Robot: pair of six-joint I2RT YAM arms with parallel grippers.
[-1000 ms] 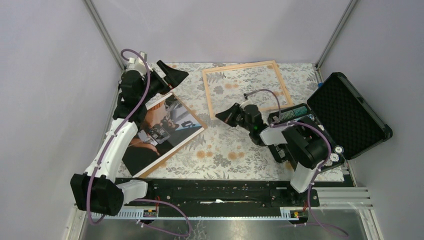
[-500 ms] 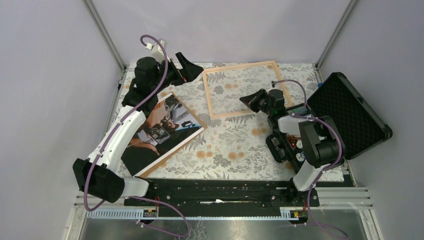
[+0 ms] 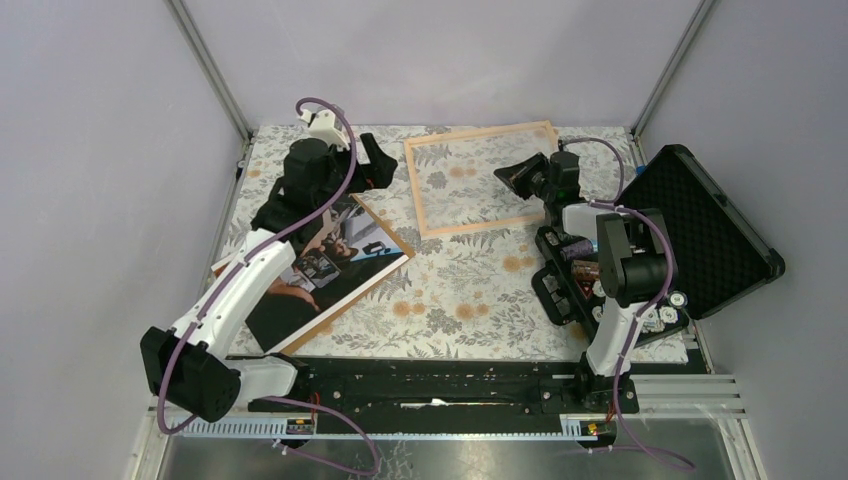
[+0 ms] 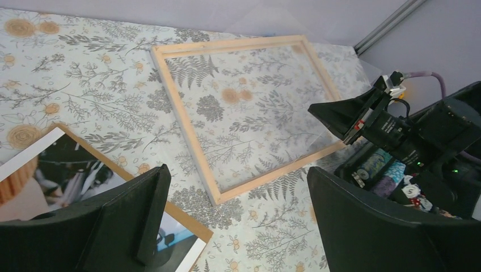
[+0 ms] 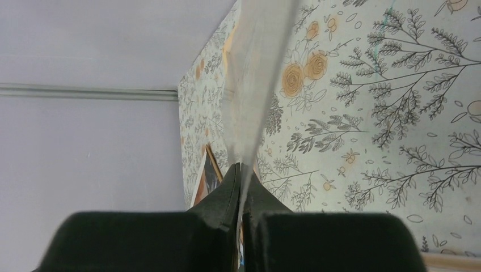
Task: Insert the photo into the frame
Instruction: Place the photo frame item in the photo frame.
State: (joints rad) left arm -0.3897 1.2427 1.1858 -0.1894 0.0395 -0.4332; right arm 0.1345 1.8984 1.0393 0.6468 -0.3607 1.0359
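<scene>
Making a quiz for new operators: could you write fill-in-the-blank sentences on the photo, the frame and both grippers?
1. The photo lies picture side ____.
2. In the top view, the frame lies to the photo's ____.
3. The left gripper is ____.
4. The right gripper is ____ on a thin clear sheet.
Missing words: up; right; open; shut.

The photo [image 3: 320, 265] lies on the table's [image 3: 450, 300] near left. The frame [image 3: 416, 190] lies at far centre, right of the photo and apart from it, with a clear sheet [image 5: 255, 85] over it. An open case [image 3: 700, 230] sits right of the frame.
</scene>
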